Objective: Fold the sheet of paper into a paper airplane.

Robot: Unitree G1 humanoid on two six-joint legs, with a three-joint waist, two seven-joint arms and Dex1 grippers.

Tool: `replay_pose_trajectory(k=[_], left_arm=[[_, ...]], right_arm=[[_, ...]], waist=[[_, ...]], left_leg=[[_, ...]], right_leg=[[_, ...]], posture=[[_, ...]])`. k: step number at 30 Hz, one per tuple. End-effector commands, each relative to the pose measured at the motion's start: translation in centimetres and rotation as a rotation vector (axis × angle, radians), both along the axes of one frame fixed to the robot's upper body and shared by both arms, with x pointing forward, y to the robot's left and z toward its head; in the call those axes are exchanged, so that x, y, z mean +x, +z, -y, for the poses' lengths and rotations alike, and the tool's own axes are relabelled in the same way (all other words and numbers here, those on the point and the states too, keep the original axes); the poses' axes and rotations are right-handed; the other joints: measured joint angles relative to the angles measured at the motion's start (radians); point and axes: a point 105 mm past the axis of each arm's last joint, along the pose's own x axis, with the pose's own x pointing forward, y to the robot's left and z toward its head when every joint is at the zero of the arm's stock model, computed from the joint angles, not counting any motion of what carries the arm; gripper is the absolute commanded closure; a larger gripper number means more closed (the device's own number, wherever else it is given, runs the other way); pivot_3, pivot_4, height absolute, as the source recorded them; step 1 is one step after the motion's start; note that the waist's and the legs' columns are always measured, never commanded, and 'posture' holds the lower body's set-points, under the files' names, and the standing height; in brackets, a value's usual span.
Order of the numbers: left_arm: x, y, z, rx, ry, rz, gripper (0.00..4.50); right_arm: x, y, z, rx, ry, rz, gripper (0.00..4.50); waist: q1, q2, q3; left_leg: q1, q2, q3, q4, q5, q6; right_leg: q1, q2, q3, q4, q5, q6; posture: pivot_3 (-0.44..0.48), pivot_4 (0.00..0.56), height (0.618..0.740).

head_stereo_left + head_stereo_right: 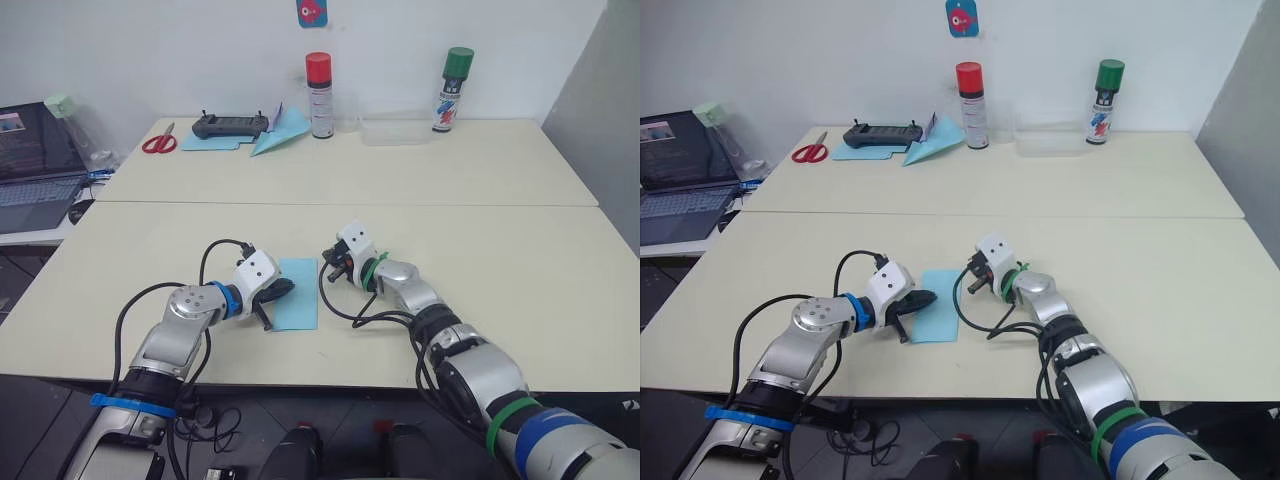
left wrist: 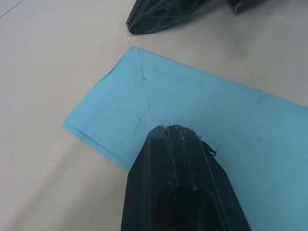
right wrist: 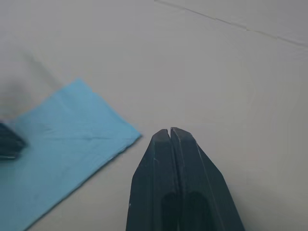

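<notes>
Paper (image 1: 297, 293) lies flat on the near table (image 1: 520, 260), lower centre of the head views, folded to a narrow upright rectangle w/ faint creases; edges show two layers in the left wrist view.

L gripper (image 1: 279, 291) is at the paper's left edge, lower-left of centre. Fingers (image 2: 179, 159) pressed together, tip resting on the paper surface, nothing pinched between them. R gripper (image 1: 331, 272) sits just beside the paper's upper right corner, centre of frame. Its fingers (image 3: 172, 159) are also pressed together, empty, over bare table just off the paper's corner; whether the tip touches the table, can't tell.

Far table (image 1: 460, 165), upper part of frame: second blue sheet (image 1: 212, 142) flat at upper left w/ a black controller (image 1: 230, 125) on it; a blue paper dart (image 1: 280, 131) just right of that. Red scissors (image 1: 159, 141) further left. Red-cap can (image 1: 319, 95) top centre beside the dart, green-cap can (image 1: 454, 89) upper right, clear tray (image 1: 397, 130) between the cans. Laptop (image 1: 35, 160) at the left edge on a side desk.
</notes>
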Motion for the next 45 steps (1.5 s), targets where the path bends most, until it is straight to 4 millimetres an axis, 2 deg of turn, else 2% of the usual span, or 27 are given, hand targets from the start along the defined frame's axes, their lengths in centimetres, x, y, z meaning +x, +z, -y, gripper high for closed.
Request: replay_pose_trajectory(k=[1,4,9,13,20,28,31,33,35,38,42,45], left_arm=[[-0.8,-2.3,-0.3,0.047,0.007,-0.081,4.5],[-0.7,-2.3,-0.3,0.047,0.006,-0.081,4.5],[-0.6,-2.3,-0.1,0.049,0.0,-0.08,4.5],[-0.6,-2.3,-0.2,0.05,0.002,-0.082,4.5],[-0.9,-2.7,-0.1,0.047,0.0,-0.098,4.5],[-1.0,-2.9,-0.2,0.053,-0.006,-0.105,4.5],[-1.0,-3.0,-0.2,0.06,-0.015,-0.111,4.5],[-1.1,-3.1,-0.2,0.062,-0.02,-0.115,4.5],[-1.1,-3.2,-0.1,0.063,-0.025,-0.118,4.5],[-1.1,-3.3,0.1,0.062,-0.033,-0.118,4.5],[-0.9,-3.1,0.2,0.057,-0.033,-0.107,4.5],[-0.8,-3.0,0.0,0.056,-0.03,-0.104,4.5]], right_arm=[[-1.7,1.7,-2.3,0.047,0.163,0.043,4.47],[-2.5,0.4,-2.8,-0.049,0.203,0.045,4.47],[-2.3,-1.3,-2.4,-0.176,0.183,0.011,4.47],[-3.1,-2.0,-2.2,-0.177,0.229,-0.05,4.47],[-8.4,-3.1,-2.3,-0.106,0.476,-0.255,4.47],[-11.9,-4.4,-1.2,-0.161,0.589,-0.368,4.47],[-13.9,-5.1,-0.2,-0.192,0.659,-0.423,4.47],[-14.3,-5.2,0.6,-0.203,0.668,-0.442,4.47],[-14.2,-4.8,1.3,-0.198,0.657,-0.441,4.47],[-13.6,-2.9,2.0,-0.149,0.648,-0.407,4.47],[-11.6,1.7,2.2,-0.023,0.564,-0.278,4.47],[-9.7,4.2,2.0,0.033,0.453,-0.168,4.47]], waist=[[0.0,0.0,0.0],[0.001,0.0,0.0],[0.002,0.0,0.0],[0.003,0.0,0.0],[0.004,0.001,-0.002],[0.005,0.002,-0.006],[0.005,0.002,-0.009],[0.005,0.002,-0.011],[0.005,0.002,-0.013],[0.008,0.002,-0.013],[0.009,0.002,-0.012],[0.01,0.002,-0.012]], left_leg=[[0.0,0.0,0.0,0.0,0.0,0.0],[0.0,0.0,0.0,0.0,0.0,0.0],[0.0,0.0,-0.001,0.0,0.0,0.0],[0.001,0.0,-0.001,0.0,0.0,0.0],[0.0,0.0,-0.001,0.0,-0.001,-0.001],[0.001,0.0,-0.001,0.0,-0.001,-0.001],[0.0,0.0,-0.001,0.0,-0.002,-0.001],[0.0,0.0,-0.001,0.0,-0.002,-0.001],[0.0,0.0,-0.001,0.0,-0.003,0.0],[0.0,0.0,-0.001,0.0,-0.004,0.001],[-0.002,0.0,-0.001,0.0,-0.004,0.001],[-0.004,0.0,-0.001,0.0,-0.004,0.001]], right_leg=[[0.0,0.0,0.0,0.0,0.0,0.0],[-0.001,0.0,-0.001,0.0,0.0,0.0],[-0.001,0.0,0.0,0.0,0.0,0.0],[-0.001,0.0,-0.001,0.0,0.0,0.001],[0.0,-0.001,-0.001,-0.001,-0.001,0.001],[0.0,-0.002,-0.001,-0.001,-0.002,0.001],[0.0,-0.002,-0.001,-0.002,-0.003,0.002],[0.001,-0.002,-0.001,-0.002,-0.004,0.004],[0.001,-0.002,-0.002,-0.003,-0.004,0.004],[0.002,-0.003,-0.002,-0.004,-0.004,0.004],[0.001,-0.003,-0.002,-0.006,-0.004,0.004],[-0.002,-0.003,-0.002,-0.005,-0.004,0.004]], posture=[[0.0,0.15,0.74],[0.0,0.15,0.74],[0.0,0.15,0.74],[0.0,0.15,0.74],[0.0,0.15,0.74],[0.0,0.15,0.74],[0.0,0.15,0.74],[0.0,0.15,0.74],[0.0,0.15,0.74],[0.0,0.15,0.74],[0.0,0.15,0.74],[0.0,0.15,0.74]])
